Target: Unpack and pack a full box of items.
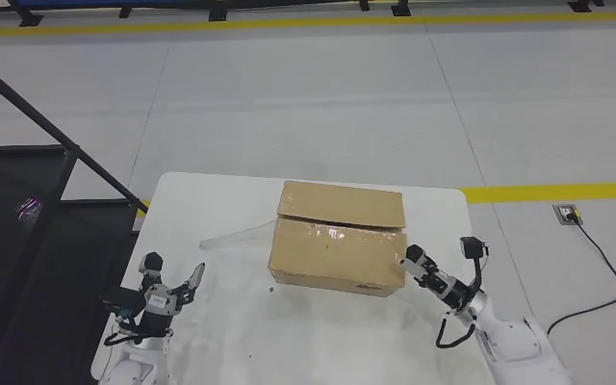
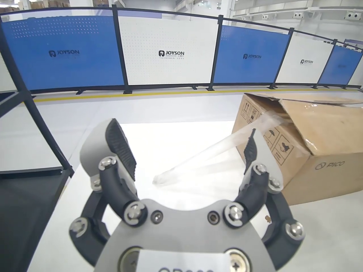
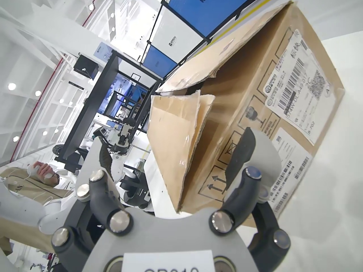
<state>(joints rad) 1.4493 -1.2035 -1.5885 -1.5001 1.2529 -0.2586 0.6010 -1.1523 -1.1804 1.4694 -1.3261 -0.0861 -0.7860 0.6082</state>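
Box (image 1: 337,252) on tbl (image 1: 318,327), flaps roughly closed, contents hidden

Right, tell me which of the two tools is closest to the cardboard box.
The right tool, open at the cardboard box's near corner; the left tool, also open, sits well apart from it over the white table.
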